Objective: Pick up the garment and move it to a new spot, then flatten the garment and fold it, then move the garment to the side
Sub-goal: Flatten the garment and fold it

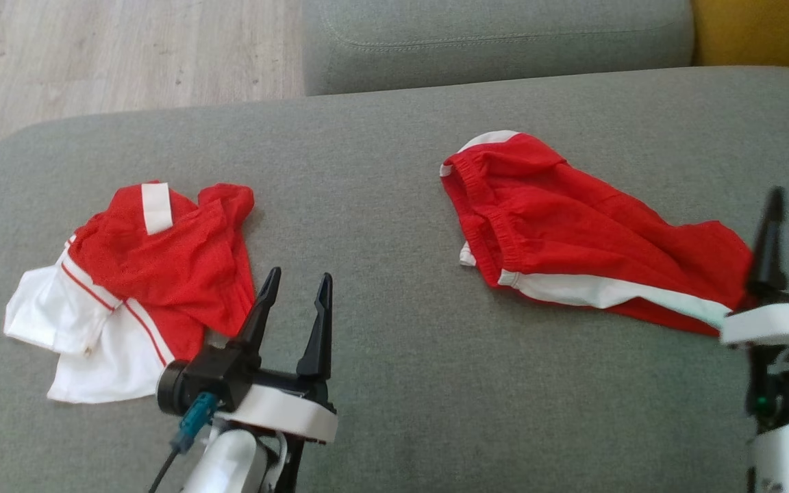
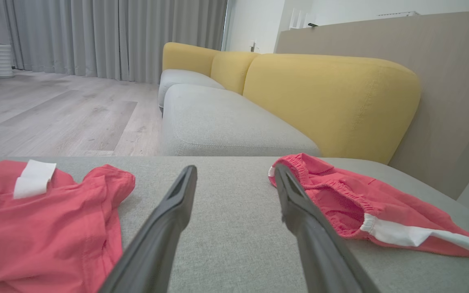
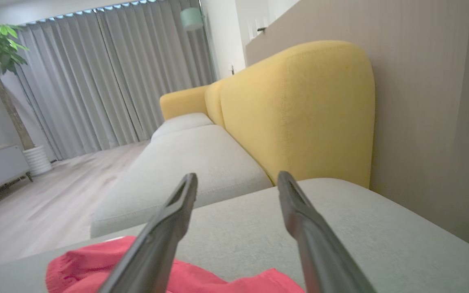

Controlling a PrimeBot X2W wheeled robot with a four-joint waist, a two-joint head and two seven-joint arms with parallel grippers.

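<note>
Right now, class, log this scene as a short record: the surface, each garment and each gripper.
surface: grey cushion
shirt: red and white, crumpled, on the cushion's left
shorts: red with a white side stripe, rumpled, unfolded, on the cushion's right
left gripper: open, empty, over bare cushion between the garments
right gripper: open, empty, at the shorts' right end

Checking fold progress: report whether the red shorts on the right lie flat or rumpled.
Rumpled, not folded: the red shorts lie creased on the grey cushion, waistband gaping open, fabric in ridges.
</note>
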